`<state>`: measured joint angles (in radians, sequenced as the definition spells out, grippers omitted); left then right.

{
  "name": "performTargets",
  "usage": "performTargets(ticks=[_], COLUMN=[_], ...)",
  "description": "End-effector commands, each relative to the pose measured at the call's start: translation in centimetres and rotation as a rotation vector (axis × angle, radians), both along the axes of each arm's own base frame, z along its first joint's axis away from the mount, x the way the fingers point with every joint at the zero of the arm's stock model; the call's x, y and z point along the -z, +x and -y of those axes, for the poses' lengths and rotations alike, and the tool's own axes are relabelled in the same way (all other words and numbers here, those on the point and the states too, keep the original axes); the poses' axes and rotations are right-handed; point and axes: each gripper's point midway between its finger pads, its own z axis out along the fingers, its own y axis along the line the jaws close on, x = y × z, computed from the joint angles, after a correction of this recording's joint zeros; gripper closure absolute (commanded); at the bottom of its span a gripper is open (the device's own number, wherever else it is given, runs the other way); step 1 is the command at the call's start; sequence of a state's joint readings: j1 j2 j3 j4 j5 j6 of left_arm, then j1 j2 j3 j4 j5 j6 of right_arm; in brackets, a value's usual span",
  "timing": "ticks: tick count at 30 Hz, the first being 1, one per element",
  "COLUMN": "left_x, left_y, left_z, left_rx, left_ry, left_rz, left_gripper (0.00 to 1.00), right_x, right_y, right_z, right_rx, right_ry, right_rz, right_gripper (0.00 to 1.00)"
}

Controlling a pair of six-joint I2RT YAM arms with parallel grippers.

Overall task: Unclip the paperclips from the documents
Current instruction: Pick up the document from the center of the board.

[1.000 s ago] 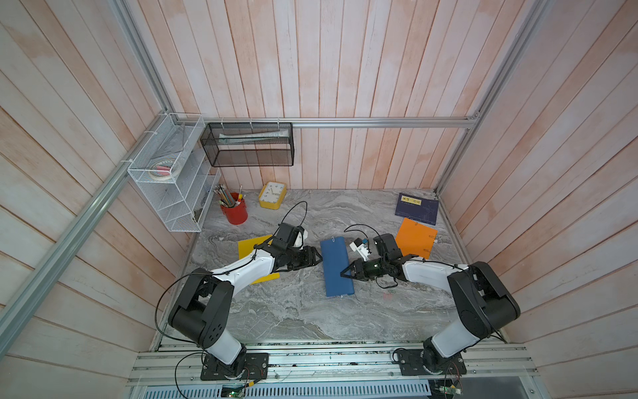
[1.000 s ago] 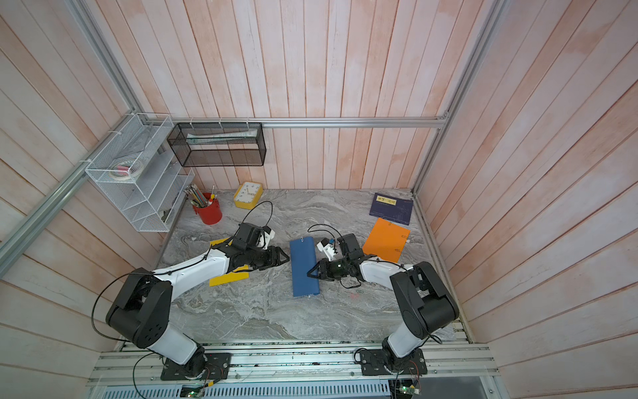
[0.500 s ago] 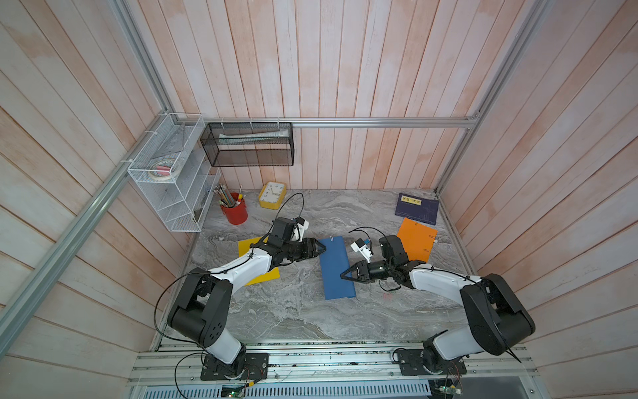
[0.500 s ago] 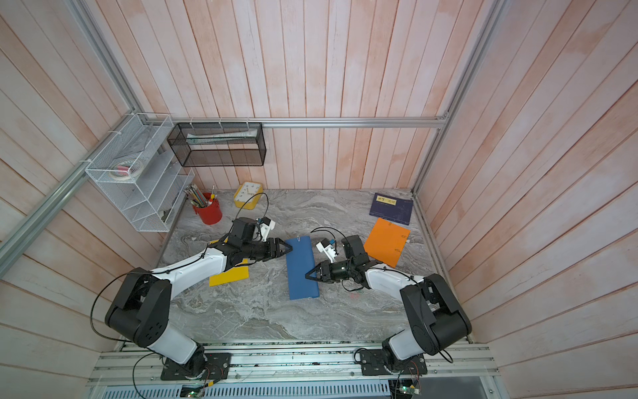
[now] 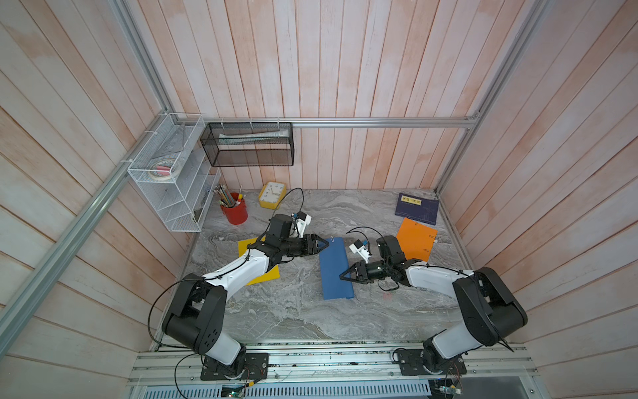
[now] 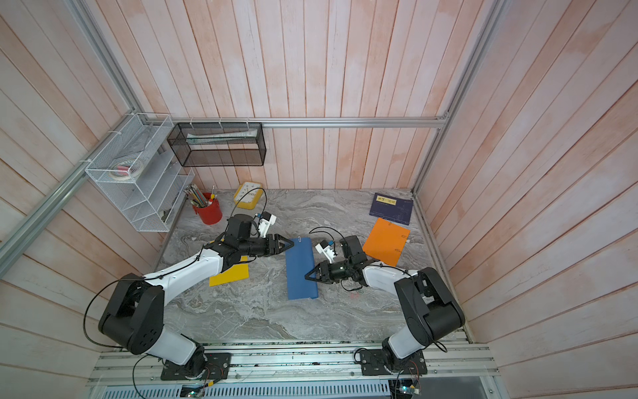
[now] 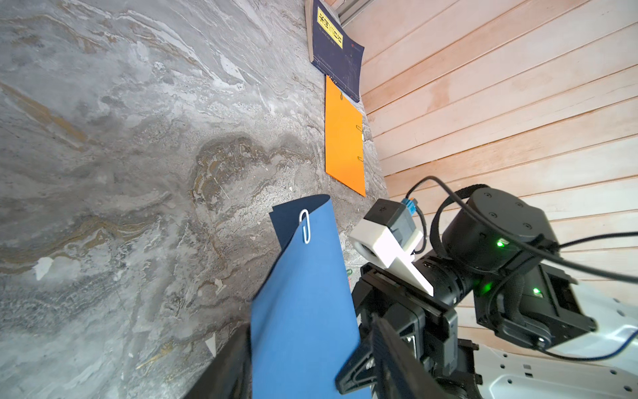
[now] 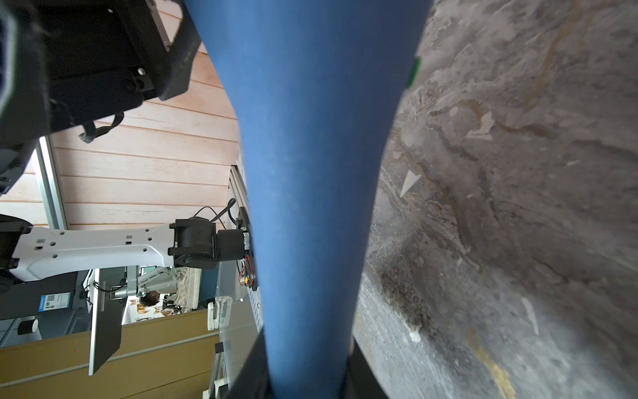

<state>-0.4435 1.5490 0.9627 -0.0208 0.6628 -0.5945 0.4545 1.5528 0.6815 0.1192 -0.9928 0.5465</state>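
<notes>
Paperclips in clear sight are few: a silvery paperclip (image 7: pixel 304 226) sits over the far short edge of the blue document (image 5: pixel 335 269), and a green paperclip (image 8: pixel 413 72) shows at one of its edges in the right wrist view. The blue document lies mid-surface (image 5: pixel 293 311) between the two arms, bowed up off the marble in both wrist views. The orange document (image 5: pixel 416 240) lies well apart to the right with small clips on its edges, its far corner at the near edge of the navy booklet (image 5: pixel 416 209). The yellow document (image 5: pixel 262 274) lies to the left, partly under the left arm (image 5: pixel 241 273). Bare marble stretches from the blue sheet's near edge toward the base rail (image 5: pixel 328 359).

The left arm stretches low and nearly level. The left end effector (image 5: pixel 324 244) is at the sheet's far left corner, fingers apart with the blue edge between them. The right arm (image 5: pixel 431 279) lies low on the opposite side, and the right end effector (image 5: pixel 344 276) is clamped on the sheet's right long edge, partway along.
</notes>
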Motion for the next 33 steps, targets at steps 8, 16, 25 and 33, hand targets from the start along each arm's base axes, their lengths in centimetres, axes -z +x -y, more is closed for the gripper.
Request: performTargets(ticks=[8,16,25,33], left_x=[0.4,0.1,0.1,-0.5], left_y=[-0.6,-0.3,-0.7,-1.3], left_z=[0.1,0.4,0.3,0.9], left_rx=[0.032,0.039,0.044,0.099], left_ry=[-0.016,-0.029,-0.032,-0.064], left_rz=[0.002,0.009,0.016,0.026], left_gripper=[0.48,0.59,0.71,0.78], right_x=[-1.1,-1.2,-1.3,-1.4], right_y=[-0.1,-0.8,-0.9,-1.3], right_z=[-0.9,-2.1,-2.0,-2.1], right_rx=[-0.047,-0.087,-0.087,-0.114], right_ry=[0.016,0.016,0.012,0.023], right_rz=[0.033,0.039,0.043,0.042], right_gripper=[0.74,0.74,0.74,0.74])
